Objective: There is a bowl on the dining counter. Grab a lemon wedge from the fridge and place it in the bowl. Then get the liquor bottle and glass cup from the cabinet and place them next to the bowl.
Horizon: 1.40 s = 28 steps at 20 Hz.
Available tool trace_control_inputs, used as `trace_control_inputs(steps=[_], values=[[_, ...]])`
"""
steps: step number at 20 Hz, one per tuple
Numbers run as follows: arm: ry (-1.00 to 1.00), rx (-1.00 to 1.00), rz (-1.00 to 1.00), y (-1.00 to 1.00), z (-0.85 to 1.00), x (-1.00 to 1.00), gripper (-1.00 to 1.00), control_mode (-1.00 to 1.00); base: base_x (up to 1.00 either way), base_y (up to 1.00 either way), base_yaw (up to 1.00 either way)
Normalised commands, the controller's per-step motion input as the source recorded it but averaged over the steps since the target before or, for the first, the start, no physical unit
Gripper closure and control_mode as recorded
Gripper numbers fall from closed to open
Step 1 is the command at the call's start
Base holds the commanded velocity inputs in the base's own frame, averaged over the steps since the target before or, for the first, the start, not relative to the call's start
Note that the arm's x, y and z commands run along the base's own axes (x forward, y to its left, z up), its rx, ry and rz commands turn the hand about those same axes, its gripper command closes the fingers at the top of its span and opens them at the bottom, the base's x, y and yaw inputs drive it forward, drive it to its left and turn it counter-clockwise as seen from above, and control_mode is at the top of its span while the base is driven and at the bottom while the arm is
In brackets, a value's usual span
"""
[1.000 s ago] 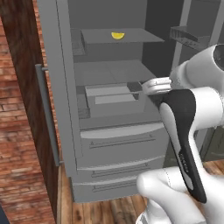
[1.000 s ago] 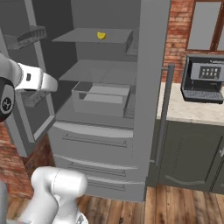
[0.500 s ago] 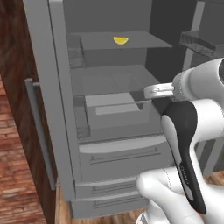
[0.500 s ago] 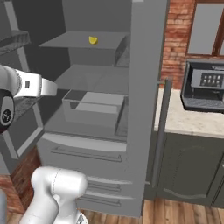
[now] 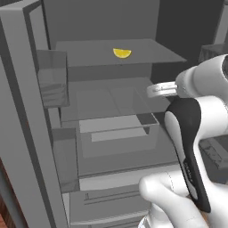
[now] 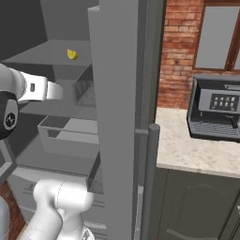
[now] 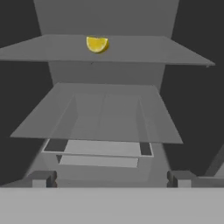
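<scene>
No text, brand or number can be read anywhere. The coffee machine at the right of the right base view has a small panel of pale marks, too blurred to make out.

lemon wedge on upper fridge shelf, drawer below

**A:** so what's the robot itself look like?

**B:** pretty standard Franka arm. Glossy white rounded shells, fat tube-shaped links, with a long black tapered panel running down the side of one link in the left base view. There's a faint row of tiny marks on that panel, too small to read.

**A:** any other details?

**B:** right base view shows a dark round joint cap with a small white mark, plus a little dark dot on the white wrist segment. Finger tips are small grey blocks.
</scene>
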Motion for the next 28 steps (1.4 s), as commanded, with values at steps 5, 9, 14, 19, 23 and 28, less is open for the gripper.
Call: trace_control_inputs(steps=[5, 9, 14, 19, 23, 28], values=[[0.0, 0.0, 0.0, 0.0, 0.0, 0.25, -1.0, -1.0, 0.5, 0.0, 0.0], [-0.05, 0.04, 0.0, 0.0, 0.22, 0.31, -1.0, -1.0, 0.0, 0.0, 0.0], [-0.18, 0.08, 0.05, 0.0, 0.6, 0.0, -1.0, -1.0, 0.0, 0.0, 0.0], [-0.04, 0.07, 0.04, 0.0, 0.47, 0.22, -1.0, -1.0, 0.0, 0.0, 0.0], [0.0, 0.01, 0.0, 0.04, 0.16, 0.69, -1.0, -1.0, 0.0, 0.0, 0.0], [0.05, 0.0, 0.0, 0.12, 0.0, 0.84, -1.0, -1.0, 0.0, 0.0, 0.0]])
